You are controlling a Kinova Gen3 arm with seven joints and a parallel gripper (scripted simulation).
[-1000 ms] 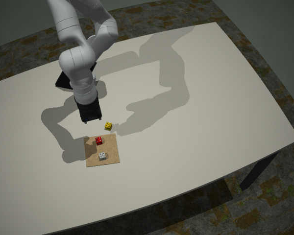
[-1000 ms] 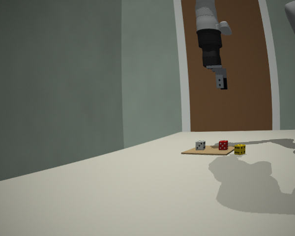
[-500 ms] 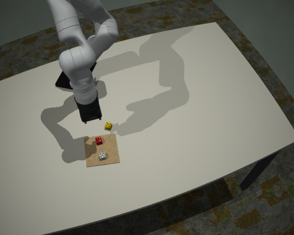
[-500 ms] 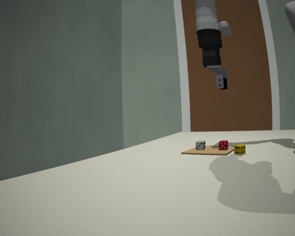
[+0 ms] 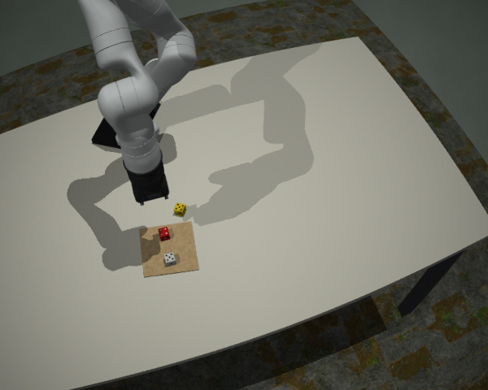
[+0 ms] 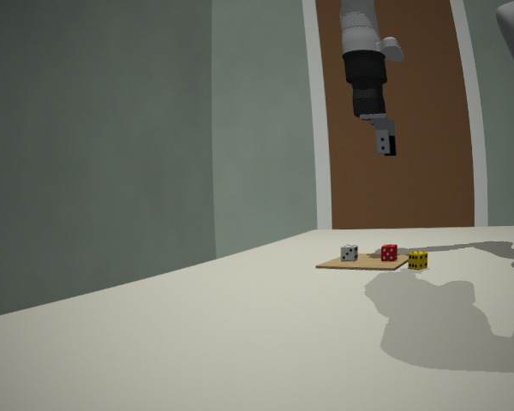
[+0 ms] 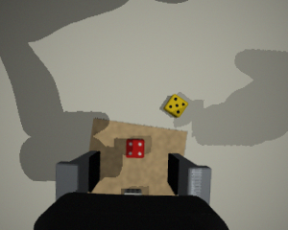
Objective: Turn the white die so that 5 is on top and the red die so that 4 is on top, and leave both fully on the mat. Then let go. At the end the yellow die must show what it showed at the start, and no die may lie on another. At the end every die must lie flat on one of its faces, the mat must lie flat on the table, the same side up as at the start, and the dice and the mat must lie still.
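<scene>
Landmark: pale table. Behind it, a brown panel between white upright strips; grey-green wall beside the panel. Below table: mottled stone-patterned floor, rusty and green patches; dark table leg. Light dim, shadows distinct across tabletop.

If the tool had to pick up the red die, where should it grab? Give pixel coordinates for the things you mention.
Probably by two opposite upright sides, coming from straight above: the red die [image 5: 163,233] [image 6: 389,253] [image 7: 135,149] is a small cube flat on the mat [image 5: 183,243] [image 6: 359,264] [image 7: 160,168], with bare mat around it. The tool [image 5: 154,200] [image 6: 386,153] [image 7: 133,167] hangs above, open.
</scene>
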